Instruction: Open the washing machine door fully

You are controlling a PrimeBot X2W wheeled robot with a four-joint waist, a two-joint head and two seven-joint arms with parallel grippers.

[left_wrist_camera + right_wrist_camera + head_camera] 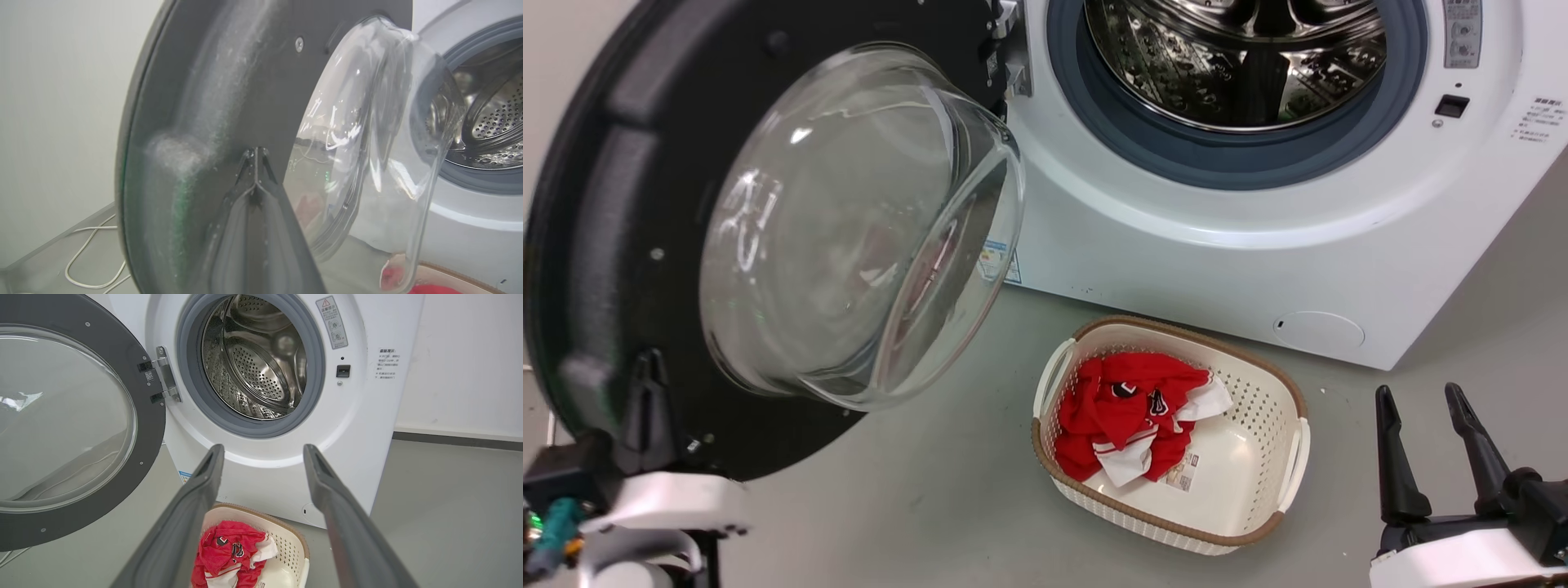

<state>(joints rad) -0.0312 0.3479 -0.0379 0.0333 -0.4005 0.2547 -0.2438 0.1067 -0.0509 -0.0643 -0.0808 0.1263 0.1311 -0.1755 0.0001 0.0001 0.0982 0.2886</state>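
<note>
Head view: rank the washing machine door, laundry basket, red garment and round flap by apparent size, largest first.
1. washing machine door, by far the largest, though it hangs nearest the camera, which enlarges it.
2. laundry basket.
3. red garment, lying inside the basket.
4. round flap, low on the washer's front.

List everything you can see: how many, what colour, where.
washing machine door: one, black with clear glass, swung open, left
washing machine: one, white, behind the basket
drum: one, steel, inside the machine
laundry basket: one, cream, floor before the machine
clothes: one heap, red and white, in the basket
cable: one, white, floor beside the door
left claw: one, dark, shut, at the door's inner face
right claw: one, dark, open, lower right
</note>
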